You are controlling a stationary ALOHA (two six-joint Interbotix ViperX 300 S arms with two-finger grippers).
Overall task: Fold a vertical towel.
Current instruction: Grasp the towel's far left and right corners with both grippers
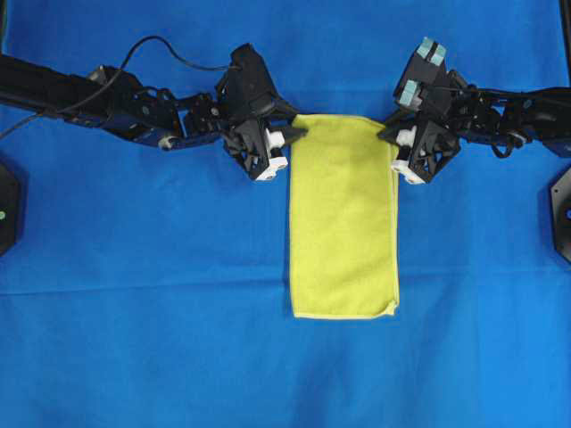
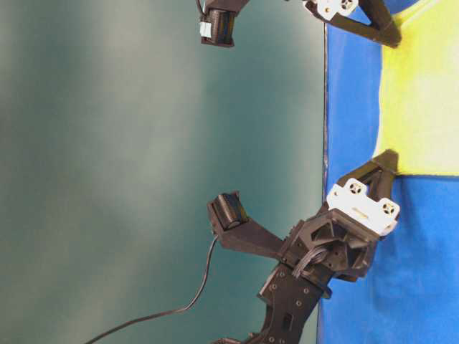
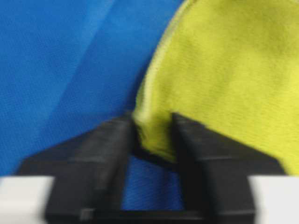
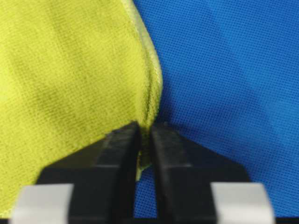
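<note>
The yellow-green towel (image 1: 343,223) lies flat and lengthwise on the blue table cloth (image 1: 134,312), its long side running away from the arms. My left gripper (image 1: 299,132) is shut on its top left corner. In the left wrist view the towel (image 3: 224,70) bunches between the fingertips of that gripper (image 3: 152,123). My right gripper (image 1: 389,135) is shut on the top right corner. In the right wrist view the edge of the towel (image 4: 70,70) is pinched thin in that gripper (image 4: 145,127). The table-level view shows the towel (image 2: 423,107) with the left gripper (image 2: 389,159) and the right gripper (image 2: 393,39) at its corners.
Black arm bases stand at the left edge (image 1: 7,203) and the right edge (image 1: 562,209) of the table. A black cable (image 1: 152,43) runs along the left arm. Blue cloth lies open below and beside the towel.
</note>
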